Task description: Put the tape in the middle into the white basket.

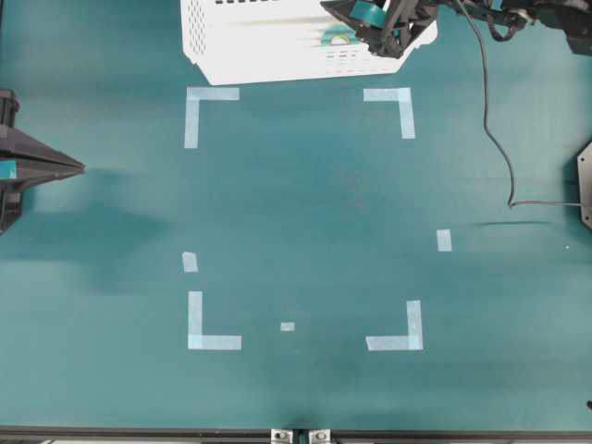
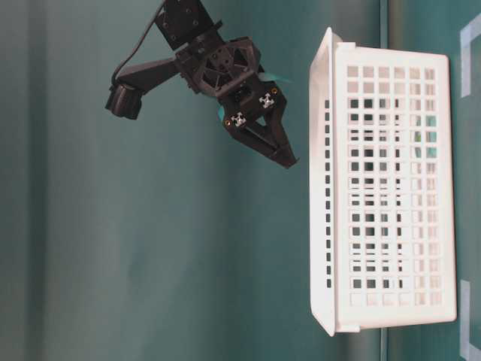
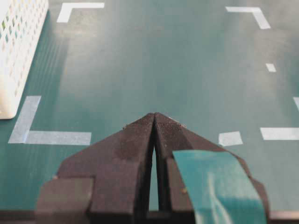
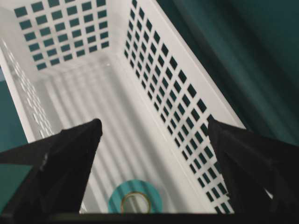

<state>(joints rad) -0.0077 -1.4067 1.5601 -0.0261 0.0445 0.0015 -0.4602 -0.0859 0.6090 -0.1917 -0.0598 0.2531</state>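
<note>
The tape (image 4: 135, 198), a small light-teal ring with a tan core, lies flat on the ribbed bottom of the white basket (image 4: 163, 70). In the overhead view a bit of the tape (image 1: 339, 40) shows inside the basket (image 1: 250, 46), by the right gripper. My right gripper (image 4: 154, 123) is open and empty, hovering above the basket's right end (image 1: 379, 37); the table-level view shows it (image 2: 282, 154) clear of the basket rim (image 2: 327, 188). My left gripper (image 3: 154, 115) is shut and empty at the table's left edge (image 1: 79, 167), far from the basket.
Pale-blue tape corner marks (image 1: 211, 94) outline a square on the teal table, with small strips (image 1: 444, 240) nearby. A black cable (image 1: 499, 148) hangs at the right. The basket's corner (image 3: 18, 46) shows at the left in the left wrist view.
</note>
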